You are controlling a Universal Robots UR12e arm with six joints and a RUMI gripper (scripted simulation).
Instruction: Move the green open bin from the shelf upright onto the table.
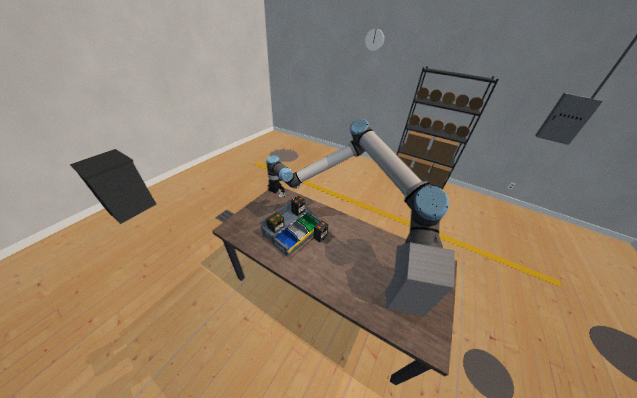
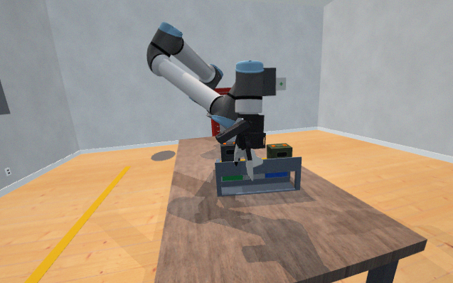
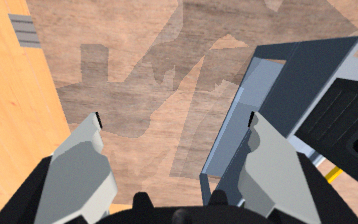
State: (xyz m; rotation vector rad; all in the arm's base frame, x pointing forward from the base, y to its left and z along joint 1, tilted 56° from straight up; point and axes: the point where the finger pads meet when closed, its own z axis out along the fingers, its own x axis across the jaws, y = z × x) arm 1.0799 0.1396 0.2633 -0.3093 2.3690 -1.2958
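I hold the gripper (image 3: 173, 122) above the far end of the table (image 1: 365, 280), its fingers spread to their full width with nothing between them. The green bin (image 1: 308, 223) sits in the grey shelf (image 1: 270, 227), beside a white bin (image 1: 296, 231) and a blue bin (image 1: 286, 241). In the wrist view the shelf's frame lies under my right finger (image 3: 266, 165), so I am off to one side. To grasp well, I judge I must shift over the green bin, square the jaws to one wall, and descend without clipping the dark boxes (image 1: 298, 204) on top.
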